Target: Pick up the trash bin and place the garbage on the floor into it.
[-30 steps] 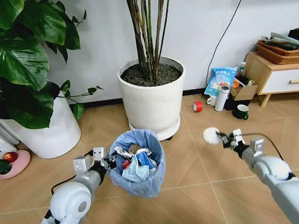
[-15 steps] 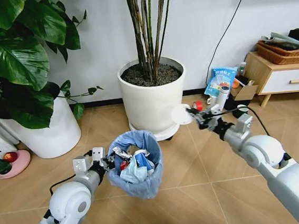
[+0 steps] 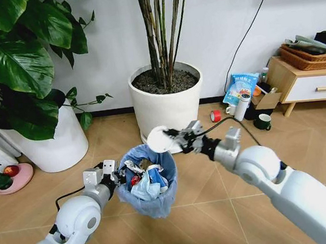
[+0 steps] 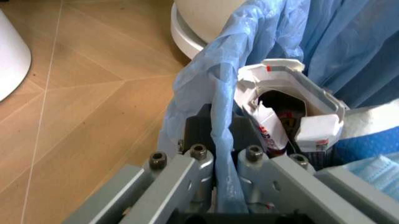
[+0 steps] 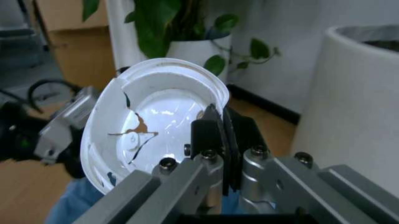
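The floor [image 3: 217, 209] is laid in tan wood-look tiles with pale joints, running back to a white wall with a dark baseboard. Centre of the head view, the trash bin [image 3: 150, 181] hangs clear of the floor, its light-blue bag crinkled over the rim and already stuffed with a face mask, paper wads and a torn carton. The left end effector [image 3: 115, 177] is at the bin's 9 o'clock rim, its fingers [image 4: 198, 140] pinched narrow on the bag and the rim edge, as the left wrist view shows.

The right end effector [image 3: 173, 139] reaches in from 3 o'clock and is clamped on the white round lid [image 3: 157, 140], which sits just above the bin's rim at about 1 o'clock. In the right wrist view the lid [image 5: 156, 126] is cracked, with a piece broken from its edge, and the dark fingers grip its rim.

Behind the bin at 12 o'clock stands a big white plant pot [image 3: 167, 107] with thin bare stems; a second white pot [image 3: 58, 141] with broad green leaves is at 10 o'clock. At 2 o'clock, near a low wooden cabinet [image 3: 309, 82], lie a red tape roll [image 3: 215, 116], a white thermos [image 3: 242, 107], a green mug [image 3: 262, 122] and a blue packet [image 3: 240, 87]. A pink dish [image 3: 12, 178] rests at 9 o'clock.
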Available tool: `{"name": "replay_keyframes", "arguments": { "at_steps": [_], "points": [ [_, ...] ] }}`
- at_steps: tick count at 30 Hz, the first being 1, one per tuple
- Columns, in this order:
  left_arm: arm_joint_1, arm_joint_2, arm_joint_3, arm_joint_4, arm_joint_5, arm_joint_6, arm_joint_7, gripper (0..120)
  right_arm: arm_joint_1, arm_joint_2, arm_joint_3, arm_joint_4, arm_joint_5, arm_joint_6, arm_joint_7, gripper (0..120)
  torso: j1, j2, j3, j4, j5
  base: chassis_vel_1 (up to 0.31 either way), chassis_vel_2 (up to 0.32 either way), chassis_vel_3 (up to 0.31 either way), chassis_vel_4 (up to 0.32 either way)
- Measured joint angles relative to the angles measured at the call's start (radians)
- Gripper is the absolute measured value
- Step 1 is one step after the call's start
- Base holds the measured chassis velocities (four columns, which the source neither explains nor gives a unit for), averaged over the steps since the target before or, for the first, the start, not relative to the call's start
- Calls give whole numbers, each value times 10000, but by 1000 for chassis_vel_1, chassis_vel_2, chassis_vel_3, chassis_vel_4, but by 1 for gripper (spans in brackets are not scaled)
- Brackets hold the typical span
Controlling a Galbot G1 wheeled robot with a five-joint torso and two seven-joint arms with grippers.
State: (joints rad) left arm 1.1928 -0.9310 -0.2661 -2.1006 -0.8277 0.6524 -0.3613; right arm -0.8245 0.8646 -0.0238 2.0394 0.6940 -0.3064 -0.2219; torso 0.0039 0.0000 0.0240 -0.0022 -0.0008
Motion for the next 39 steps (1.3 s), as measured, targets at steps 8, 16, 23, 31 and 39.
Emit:
{"name": "replay_keyframes", "arguments": {
  "at_steps": [8, 16, 23, 31, 39],
  "points": [
    [-2, -30, -35, 46, -38, 1, -1, 0, 244, 116, -916, -215, -295, -115, -59, 17, 0, 0, 0, -1, 1, 0, 0, 0, 0],
    [-27, -50, -78, 85, -58, -31, -1, 0, 258, 286, -1260, -407, -534, -144, -91, 45, 0, 0, 0, -1, 1, 0, 0, 0, 0],
    [8, -115, -113, 86, -50, -58, -4, 0, 122, 393, -762, -264, -492, -136, 123, 72, 0, 0, 0, 0, 0, 0, 0, 0, 0],
    [280, -309, -399, -28, 47, -156, -96, 0, -908, 356, 689, 266, -626, 164, 1430, 98, 0, 0, -1, -4, 2, 0, 0, 0, 0],
    [530, -439, -623, -202, 158, -203, -191, 0, -2410, 516, 2275, 828, -1270, 279, 2892, 100, -1, 0, -2, 0, 2, 0, 0, 0, 0]
  ]
}}
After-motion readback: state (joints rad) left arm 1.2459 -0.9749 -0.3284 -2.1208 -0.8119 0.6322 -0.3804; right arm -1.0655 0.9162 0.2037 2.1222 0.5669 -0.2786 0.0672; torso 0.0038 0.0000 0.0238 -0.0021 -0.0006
